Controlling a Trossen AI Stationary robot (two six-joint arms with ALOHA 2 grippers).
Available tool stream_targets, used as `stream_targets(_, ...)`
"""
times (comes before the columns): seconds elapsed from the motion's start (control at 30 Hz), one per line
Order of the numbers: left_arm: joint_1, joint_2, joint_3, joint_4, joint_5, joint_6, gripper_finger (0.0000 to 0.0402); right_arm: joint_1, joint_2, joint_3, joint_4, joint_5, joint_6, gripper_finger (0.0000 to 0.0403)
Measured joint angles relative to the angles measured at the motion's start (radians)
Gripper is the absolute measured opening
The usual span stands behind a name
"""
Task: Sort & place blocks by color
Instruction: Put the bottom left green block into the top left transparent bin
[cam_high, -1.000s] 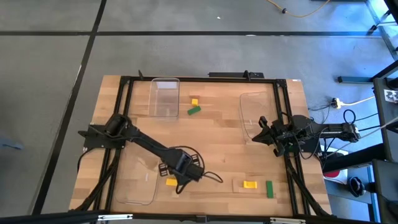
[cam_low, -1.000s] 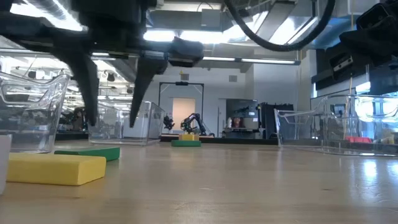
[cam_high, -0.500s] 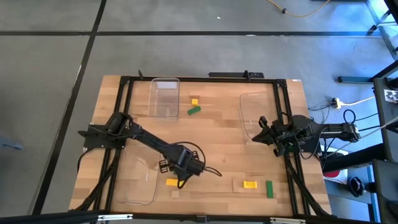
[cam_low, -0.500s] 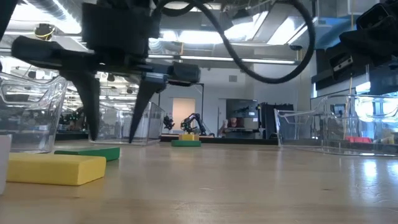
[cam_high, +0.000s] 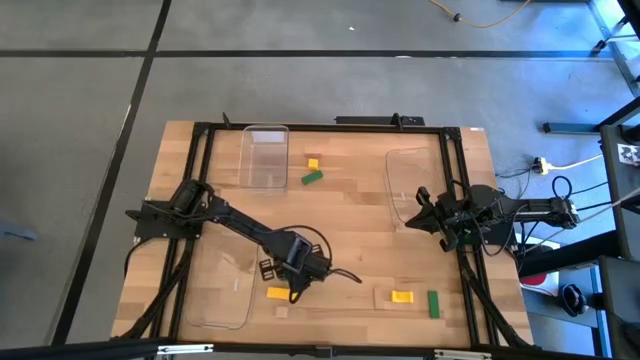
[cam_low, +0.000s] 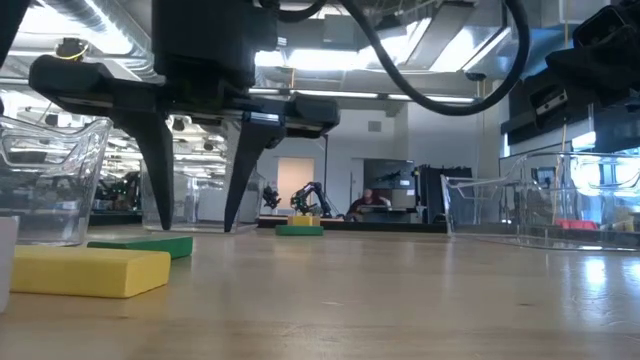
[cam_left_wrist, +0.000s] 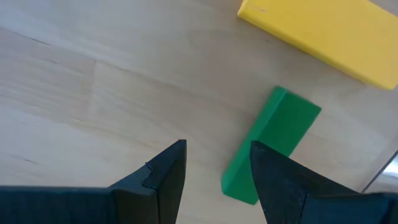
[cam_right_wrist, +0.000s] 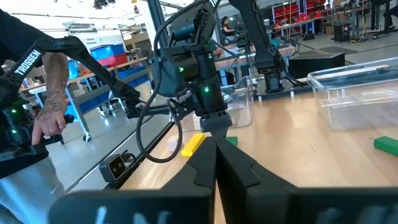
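Left gripper (cam_low: 195, 215) shifted; green block (cam_left_wrist: 270, 146) in wrist and low views.

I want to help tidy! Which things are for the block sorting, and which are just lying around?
For the job: bright green brick; yellow brick; tiny tan wooden cube; clear plastic tray; left gripper, fingers open beside the green brick.
Just lying about: yellow floor cable; black metal frame; right gripper, waiting at the right.

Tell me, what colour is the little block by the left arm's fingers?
Green. The block shows best in the left wrist view, lying beside a yellow one.
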Motion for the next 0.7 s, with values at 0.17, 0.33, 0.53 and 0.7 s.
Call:
stream_targets(0.17,0.003,0.0,0.0,-0.015,0.0,-0.001,0.0169,0.0,0.0,0.0,0.0,0.0,0.0,0.001)
stream_targets(0.33,0.003,-0.001,-0.006,-0.038,0.0,-0.001,0.0169,0.0,0.0,0.0,0.0,0.0,0.0,0.001)
stream_targets(0.53,0.005,-0.006,-0.046,-0.001,-0.007,-0.008,0.0169,0.0,0.0,0.0,0.0,0.0,0.0,0.001)
stream_targets(0.7,0.005,-0.009,-0.06,0.026,-0.007,-0.017,0.0169,0.0,0.0,0.0,0.0,0.0,0.001,0.001)
